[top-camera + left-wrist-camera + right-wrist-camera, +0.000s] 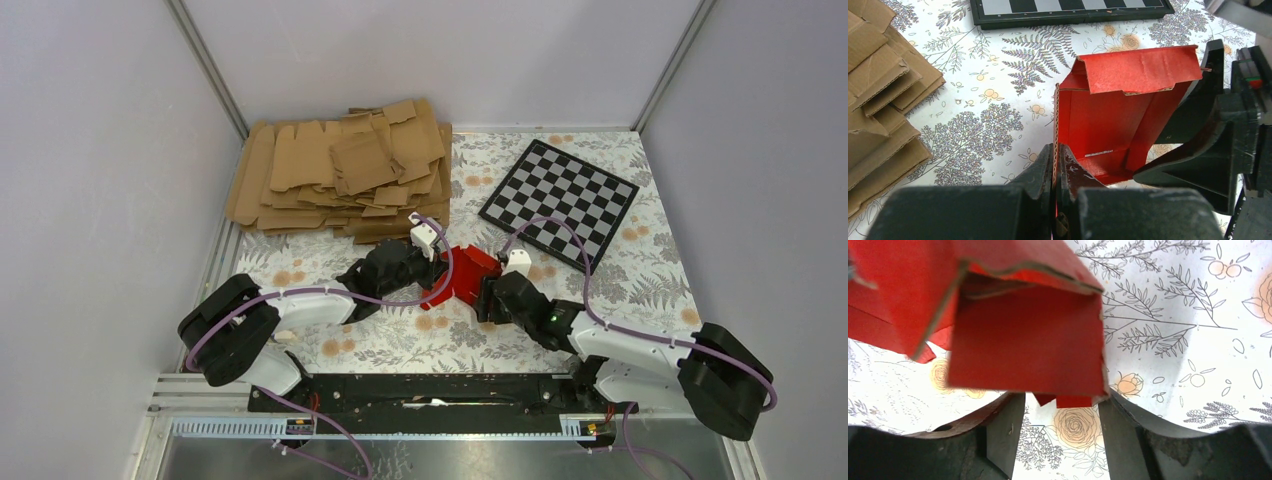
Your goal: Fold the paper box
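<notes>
Left wrist view: my left gripper (1055, 152) pinches 1 upright wall of the paper box (1108, 117), steadying it on the table (998, 75) between my arms. My right gripper (1060, 407) straddles a flap (1028, 350), probably to fold it; whether it squeezes, I cannot tell.

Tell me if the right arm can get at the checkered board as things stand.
Probably yes. The checkered board lies flat just beyond the right gripper with nothing standing between, and its jaws stand open at the paper box, not clamped.
</notes>
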